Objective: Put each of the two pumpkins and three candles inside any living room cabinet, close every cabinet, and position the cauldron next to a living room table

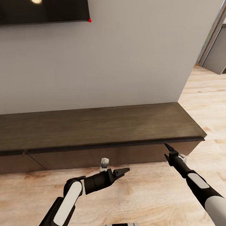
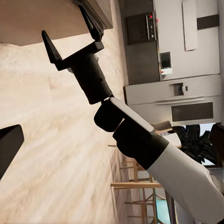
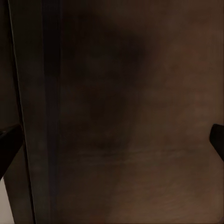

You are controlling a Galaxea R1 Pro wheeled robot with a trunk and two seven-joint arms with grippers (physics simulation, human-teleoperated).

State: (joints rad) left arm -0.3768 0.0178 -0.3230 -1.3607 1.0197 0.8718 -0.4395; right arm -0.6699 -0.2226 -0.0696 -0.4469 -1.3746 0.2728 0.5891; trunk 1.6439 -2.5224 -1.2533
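Dark brown cabinet [image 1: 93,127], pale wood-grain floor [image 1: 148,191], grey wall [image 1: 123,59].

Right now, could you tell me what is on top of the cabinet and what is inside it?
The cabinet top looks bare in the stretch visible from the head view. Its drawer fronts look shut, so whatever is inside stays hidden.

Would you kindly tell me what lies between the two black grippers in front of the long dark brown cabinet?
Just bare light wooden floor between the left gripper and right gripper, per the head view; the long dark brown wooden cabinet sits behind.
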